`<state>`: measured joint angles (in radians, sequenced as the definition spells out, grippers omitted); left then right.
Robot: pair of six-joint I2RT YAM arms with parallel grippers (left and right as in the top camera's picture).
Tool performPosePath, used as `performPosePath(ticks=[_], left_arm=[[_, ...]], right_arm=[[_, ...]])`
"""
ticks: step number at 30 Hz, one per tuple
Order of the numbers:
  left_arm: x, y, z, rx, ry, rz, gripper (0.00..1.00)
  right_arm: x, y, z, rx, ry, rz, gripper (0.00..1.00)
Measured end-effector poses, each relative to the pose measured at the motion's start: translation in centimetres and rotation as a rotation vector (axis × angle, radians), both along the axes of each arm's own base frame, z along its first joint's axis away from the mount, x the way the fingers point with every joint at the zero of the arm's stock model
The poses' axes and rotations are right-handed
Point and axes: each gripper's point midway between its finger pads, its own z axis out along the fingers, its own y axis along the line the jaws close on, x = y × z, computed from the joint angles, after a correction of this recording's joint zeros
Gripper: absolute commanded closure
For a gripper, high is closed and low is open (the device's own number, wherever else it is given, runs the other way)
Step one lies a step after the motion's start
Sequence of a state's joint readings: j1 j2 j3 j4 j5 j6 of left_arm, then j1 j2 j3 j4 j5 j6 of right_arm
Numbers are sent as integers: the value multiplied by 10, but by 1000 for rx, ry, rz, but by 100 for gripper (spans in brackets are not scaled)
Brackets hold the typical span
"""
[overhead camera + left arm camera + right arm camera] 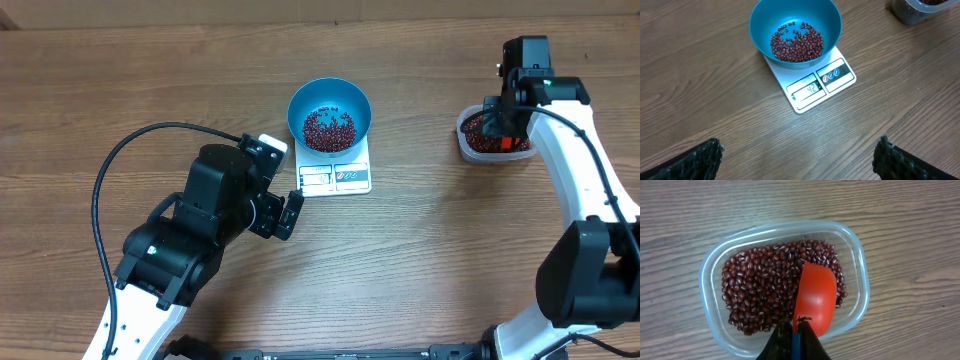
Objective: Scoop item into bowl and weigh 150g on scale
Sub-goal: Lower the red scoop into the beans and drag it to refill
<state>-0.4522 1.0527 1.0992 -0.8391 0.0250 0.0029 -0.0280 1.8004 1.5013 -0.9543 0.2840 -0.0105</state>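
The right end effector (794, 336) pinches the red scoop (815, 297) at the beans (757, 290); the left end effector (797, 155) hangs spread, empty. An overfull scoop could spill on its way to the bowl (298, 112).

Bare table (420, 250) between scale (335, 178) and container (468, 140) — passable.

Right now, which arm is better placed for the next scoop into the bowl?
Right. The right gripper is shut on the red scoop, which sits in the clear container among the beans. The left gripper is open and empty, over the table, short of the scale and bowl.
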Motion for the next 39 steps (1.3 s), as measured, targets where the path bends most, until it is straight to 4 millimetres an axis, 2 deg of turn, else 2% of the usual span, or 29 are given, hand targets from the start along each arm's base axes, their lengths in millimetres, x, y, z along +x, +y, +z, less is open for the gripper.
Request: performPosePath(ticks=[13, 22, 31, 39], left_arm=[[0, 0, 0, 0, 0, 0, 1], [0, 0, 0, -1, -1, 0, 1], [0, 0, 0, 0, 0, 0, 1], [0, 0, 0, 0, 0, 0, 0]], right_arm=[[5, -8, 0, 13, -22, -19, 96], [6, -3, -5, 41, -16, -7, 96], [7, 5, -24, 83, 31, 22, 96], [7, 14, -26, 128, 35, 62, 96]])
